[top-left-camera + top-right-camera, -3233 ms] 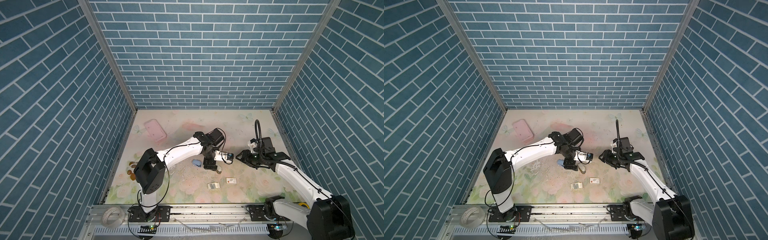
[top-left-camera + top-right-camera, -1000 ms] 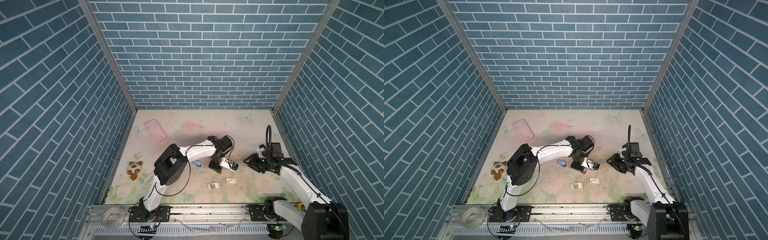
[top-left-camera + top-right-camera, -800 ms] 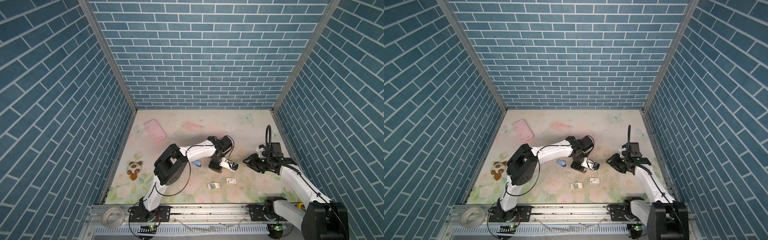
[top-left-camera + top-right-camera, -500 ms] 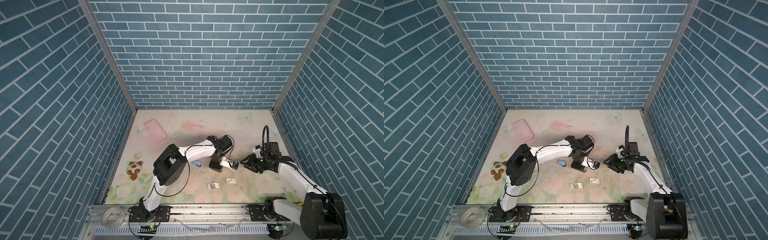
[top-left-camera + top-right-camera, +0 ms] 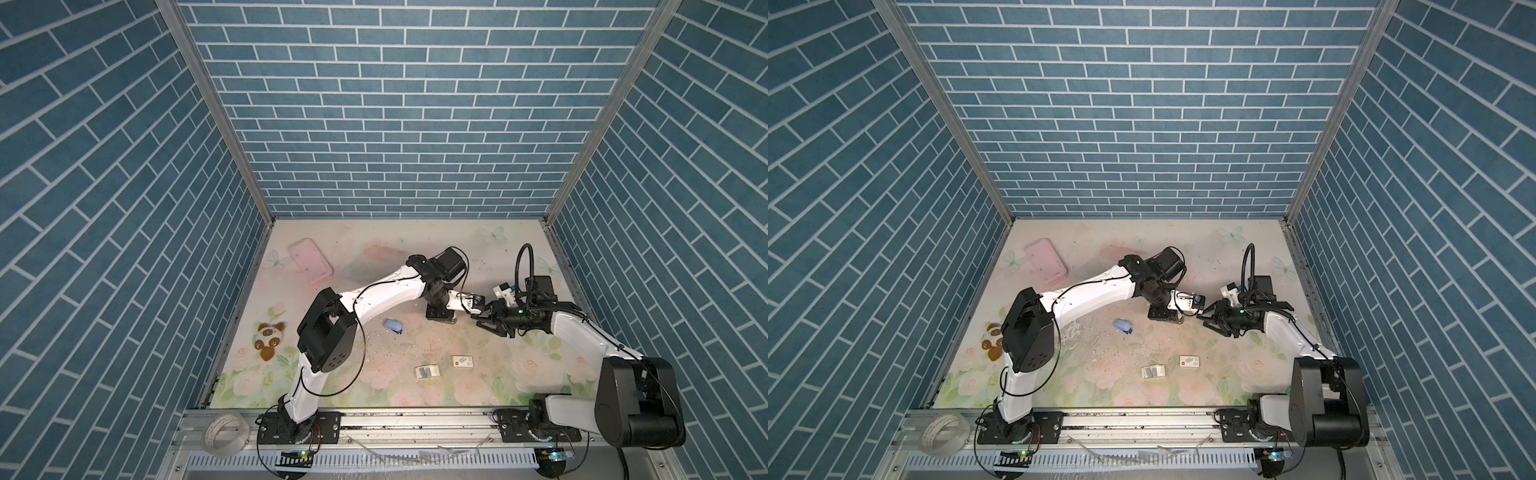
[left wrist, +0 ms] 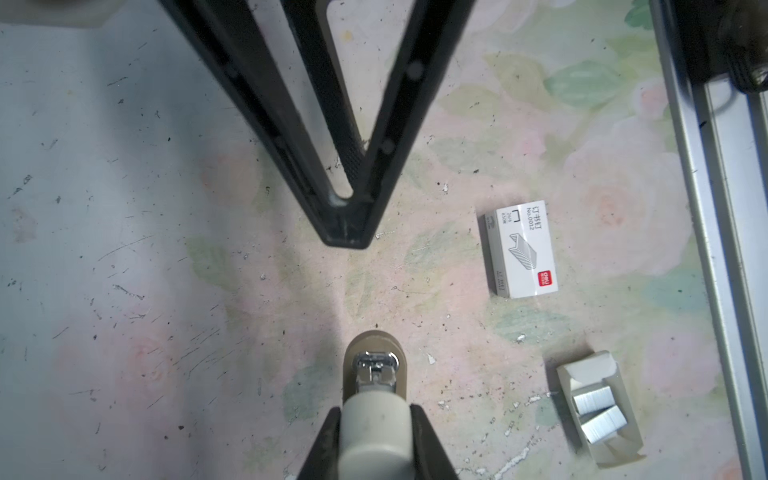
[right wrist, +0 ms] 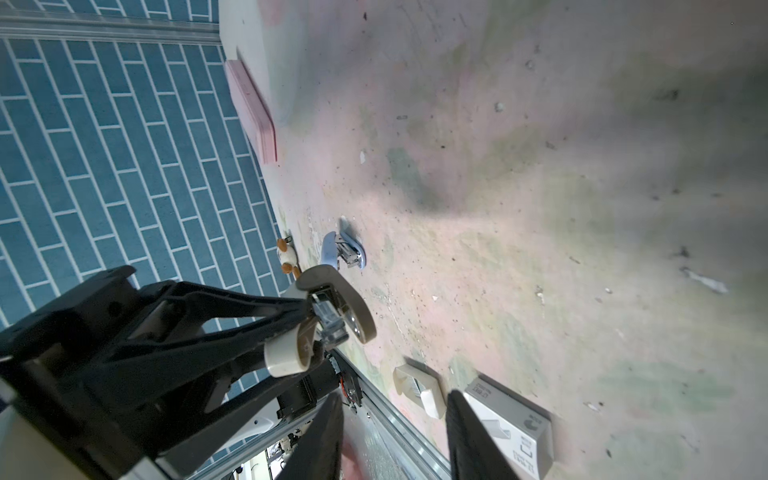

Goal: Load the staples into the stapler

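Two short silvery-white metal strips of staples point(image 6: 592, 400) lie side by side, not quite parallel, in a small white cardboard tray point(image 6: 584, 371). In both top views the tray point(image 5: 434, 370) point(image 5: 1160, 370) rests near the front edge of the floral desk point(image 5: 415, 257), with its long axis running side to side.

A white cardboard sleeve point(image 5: 462, 361) with a red mark lies just beside the tray, apart from it.

The beige stapler point(image 7: 332, 307) has its top arm swung up and its metal magazine exposed. It is clenched in the left hand point(image 6: 374, 411) over mid-desk. Its long axis runs across the fingers, and its far end points toward the right hand.

The right hand point(image 7: 392, 399) is released and grasps nothing. It faces the left hand at close range.

A pale-blue stapler point(image 5: 392, 327) lies further left.
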